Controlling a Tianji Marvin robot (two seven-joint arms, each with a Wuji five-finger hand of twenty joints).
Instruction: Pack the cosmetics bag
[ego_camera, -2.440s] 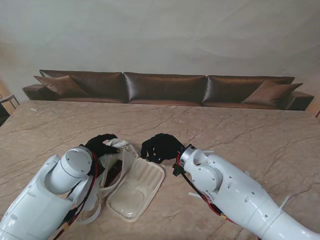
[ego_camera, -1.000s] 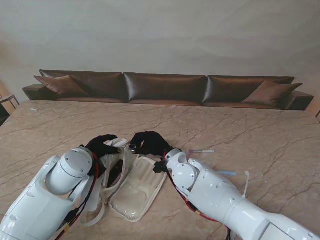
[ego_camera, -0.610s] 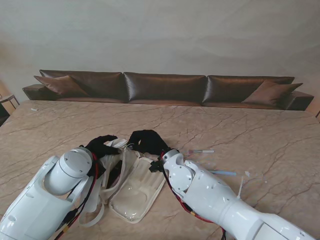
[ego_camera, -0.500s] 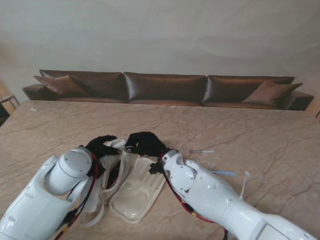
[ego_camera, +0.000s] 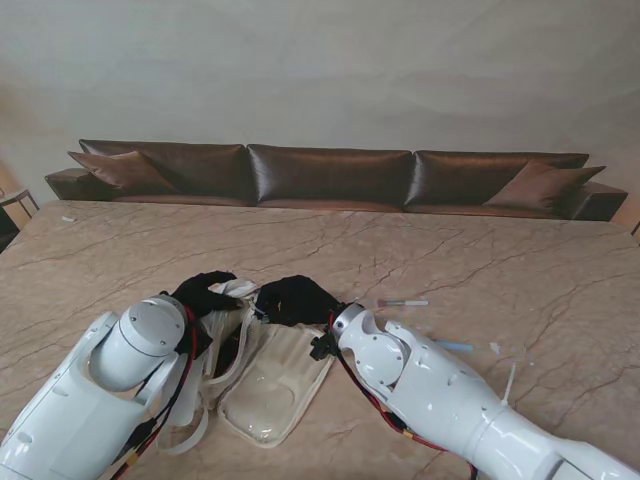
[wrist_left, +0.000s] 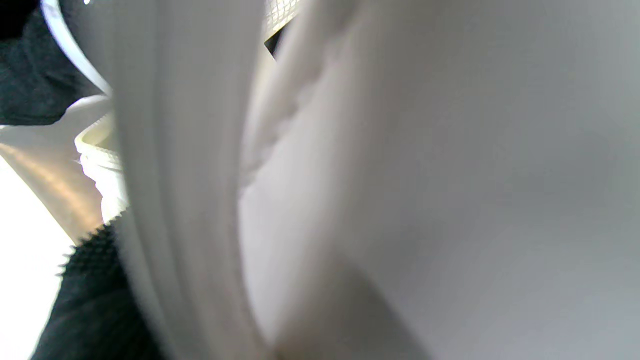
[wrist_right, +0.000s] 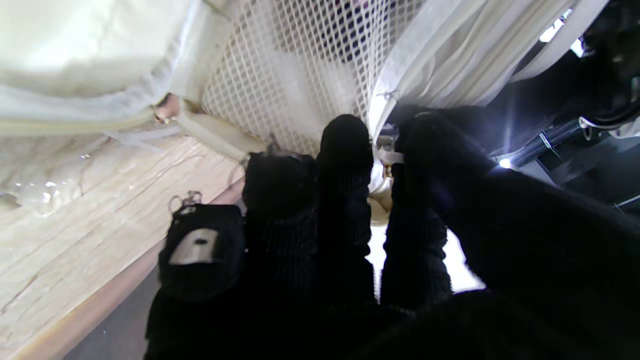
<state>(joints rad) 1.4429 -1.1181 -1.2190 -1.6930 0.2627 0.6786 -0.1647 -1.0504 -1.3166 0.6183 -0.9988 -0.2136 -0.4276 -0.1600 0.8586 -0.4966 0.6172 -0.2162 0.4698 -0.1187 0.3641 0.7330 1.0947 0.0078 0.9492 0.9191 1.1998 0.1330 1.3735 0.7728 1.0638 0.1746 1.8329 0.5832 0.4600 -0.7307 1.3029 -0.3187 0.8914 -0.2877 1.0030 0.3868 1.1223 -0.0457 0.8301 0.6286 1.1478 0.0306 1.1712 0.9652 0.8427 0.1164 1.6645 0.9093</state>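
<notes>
The cream fabric cosmetics bag with a clear plastic flap (ego_camera: 272, 375) lies unfolded on the marble-patterned table (ego_camera: 500, 270), between the two arms and nearer the robot's left. It looks light and limp: soft cloth walls, a white mesh inner pocket (wrist_right: 300, 70) and a slick vinyl flap that would likely slide under a flat press. A firm pinch on a seam, the edge binding or the zip hardware seems the surest hold, since the panels will fold rather than lift as one piece.

The black-gloved left hand (ego_camera: 205, 291) is closed on the bag's far upper edge, holding it up; its wrist view shows mostly blurred pale fabric. The black-gloved right hand (ego_camera: 292, 298) has its fingers (wrist_right: 345, 150) drawn together at the bag's rim by the mesh, apparently pinching the edge, though the exact contact is hard to make out.

Counted: one bag, and two slim stick-like items on the table to the right, a thin pink-tipped tube (ego_camera: 402, 302) and a pale blue stick (ego_camera: 452, 346).
</notes>
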